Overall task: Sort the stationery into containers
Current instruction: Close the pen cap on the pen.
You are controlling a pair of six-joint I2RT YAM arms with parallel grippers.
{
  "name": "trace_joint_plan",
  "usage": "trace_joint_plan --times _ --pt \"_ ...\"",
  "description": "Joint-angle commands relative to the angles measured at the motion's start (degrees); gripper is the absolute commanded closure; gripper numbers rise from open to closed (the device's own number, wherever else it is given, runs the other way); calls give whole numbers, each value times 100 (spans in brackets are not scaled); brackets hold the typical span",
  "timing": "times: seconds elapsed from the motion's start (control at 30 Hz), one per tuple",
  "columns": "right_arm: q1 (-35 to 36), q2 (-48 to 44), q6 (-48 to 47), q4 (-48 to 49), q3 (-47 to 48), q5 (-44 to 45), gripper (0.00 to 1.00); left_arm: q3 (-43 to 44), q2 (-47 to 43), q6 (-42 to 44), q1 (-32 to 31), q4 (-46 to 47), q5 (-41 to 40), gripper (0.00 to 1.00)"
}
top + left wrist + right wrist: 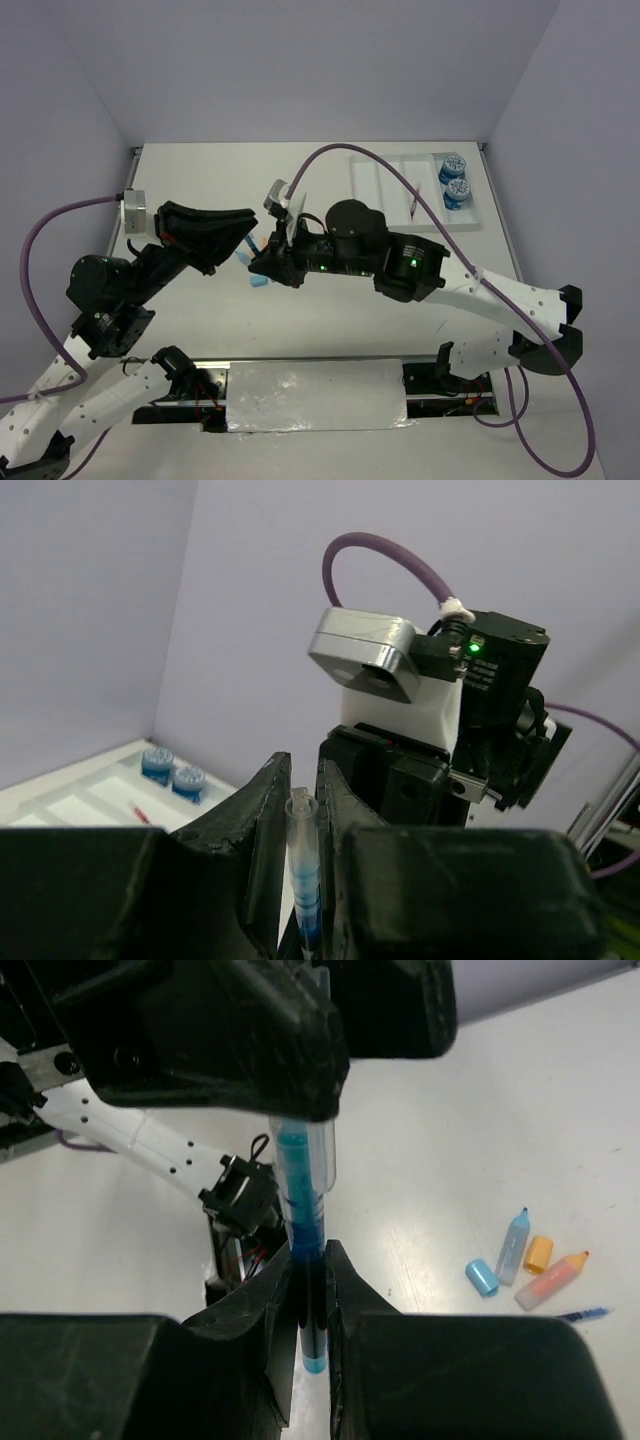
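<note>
Above the table (200,190) middle | left pincer (303,772) and right pincer (310,1258) are both clenching the blue pen (303,1190), apparently passing it across | white tray (385,185) is sitting far right, nearer the right arm | short markers (512,1245) are lying loose below

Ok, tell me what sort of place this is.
Most likely a robotics lab test cell: a white table boxed in by plain pale walls, a divided white tray set out for sorting, and the left gripper and right gripper both shut on one blue pen.
</note>
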Motion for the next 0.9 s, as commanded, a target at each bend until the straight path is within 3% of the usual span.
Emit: trace_joint_plan --times 0.0,0.13,0.27,0.37,0.4,0.43,0.57,0.73,0.87 --pt "-328 193 -23 1990 1704 -97 100 -1283 32 -712 -339 -714 1227 100" --pt "-390 773 -129 1577 3083 -143 100 -1752 -197 -985 -849 -633 650 100" --pt "-443 853 -129 1550 3359 -107 100 -2174 -303 -1178 -1314 -624 323 100" --pt "-408 548 -111 1751 2537 -151 100 -2053 -443 -1030 -1342 -1167 -324 100" --pt "-399 415 -85 1769 2220 -151 100 -1660 -444 -933 -1342 -1770 -546 100" --pt "-382 266 -33 2091 1442 -160 100 -1439 -435 -724 -1351 -2054 -774 100" --pt "-381 -594 292 2586 -154 -475 100 0 -181 -117 -1342 -3058 -1628 100" --pt "-381 -1465 504 2982 -1298 -310 100 778 321 385 -1342 -3525 -1603 100" --pt "-390 -1888 373 2930 -1413 -90 100 446 295 360 -1342 -3184 -1209 100"
